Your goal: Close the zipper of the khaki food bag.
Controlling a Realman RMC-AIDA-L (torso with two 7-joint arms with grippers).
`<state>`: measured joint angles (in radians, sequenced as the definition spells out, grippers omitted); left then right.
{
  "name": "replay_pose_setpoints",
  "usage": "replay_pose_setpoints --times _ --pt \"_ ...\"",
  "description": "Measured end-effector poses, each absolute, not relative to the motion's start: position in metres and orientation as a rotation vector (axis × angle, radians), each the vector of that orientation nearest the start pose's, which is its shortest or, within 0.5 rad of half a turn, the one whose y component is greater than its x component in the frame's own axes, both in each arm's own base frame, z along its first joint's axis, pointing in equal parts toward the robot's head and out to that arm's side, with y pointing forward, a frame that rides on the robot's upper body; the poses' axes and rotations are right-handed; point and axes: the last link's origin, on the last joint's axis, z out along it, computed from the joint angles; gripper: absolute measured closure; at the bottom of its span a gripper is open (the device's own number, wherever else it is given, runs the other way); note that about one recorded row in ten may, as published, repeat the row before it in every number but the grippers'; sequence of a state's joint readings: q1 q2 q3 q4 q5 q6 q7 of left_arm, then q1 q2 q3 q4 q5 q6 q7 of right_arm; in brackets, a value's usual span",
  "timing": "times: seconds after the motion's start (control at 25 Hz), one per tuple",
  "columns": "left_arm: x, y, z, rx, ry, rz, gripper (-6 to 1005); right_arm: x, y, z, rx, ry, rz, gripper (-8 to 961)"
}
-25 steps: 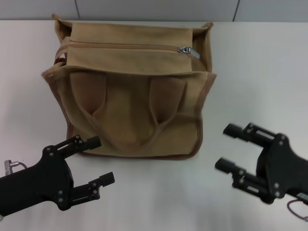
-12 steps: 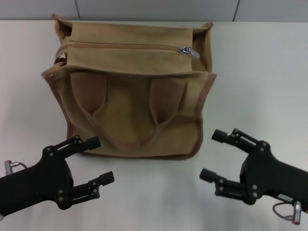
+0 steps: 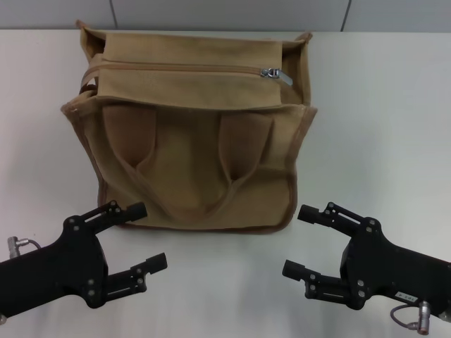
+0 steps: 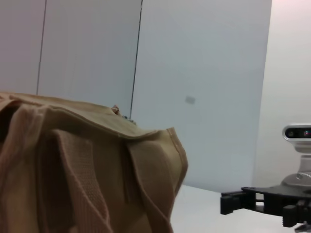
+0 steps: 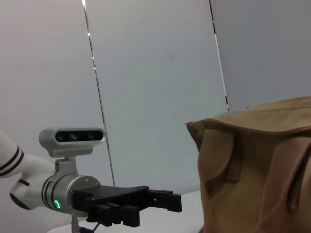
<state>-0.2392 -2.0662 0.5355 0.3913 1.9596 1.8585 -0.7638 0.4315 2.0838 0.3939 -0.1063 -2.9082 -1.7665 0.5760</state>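
1. The right gripper (image 3: 301, 241) has moved left toward the bag's (image 3: 194, 127) near right corner, fingers apart.
2. The left gripper (image 3: 149, 236), fingers apart, sits near-left.
3. The zipper's (image 3: 183, 68) pull (image 3: 272, 73) lies far right.

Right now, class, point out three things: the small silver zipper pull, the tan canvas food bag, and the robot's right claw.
small silver metal zipper pull (image 3: 272, 72), head view, on the tab's metal body.
boxy tan canvas food bag (image 3: 184, 176), head view, on its front panel.
right claw (image 3: 304, 241), head view, midway between its open fingertips.
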Motion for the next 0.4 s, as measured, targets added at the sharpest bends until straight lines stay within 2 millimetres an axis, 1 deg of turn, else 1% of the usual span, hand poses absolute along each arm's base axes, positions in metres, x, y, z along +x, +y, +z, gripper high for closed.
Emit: replay_pose_setpoints --times 0.16,0.2,0.4 --pt "-0.3175 0.199 -0.0109 -2.584 -0.354 -1.034 206 0.2837 0.2126 -0.0648 -2.622 0.346 1.136 115" --pt "-0.3149 0.1998 -0.0141 -2.622 -0.342 -1.031 206 0.2838 0.2122 -0.0649 -2.622 0.348 1.136 115" --pt "-0.3143 0.1999 -0.0154 -2.625 -0.343 -1.032 206 0.284 0.2122 -0.0661 -2.622 0.352 1.13 115"
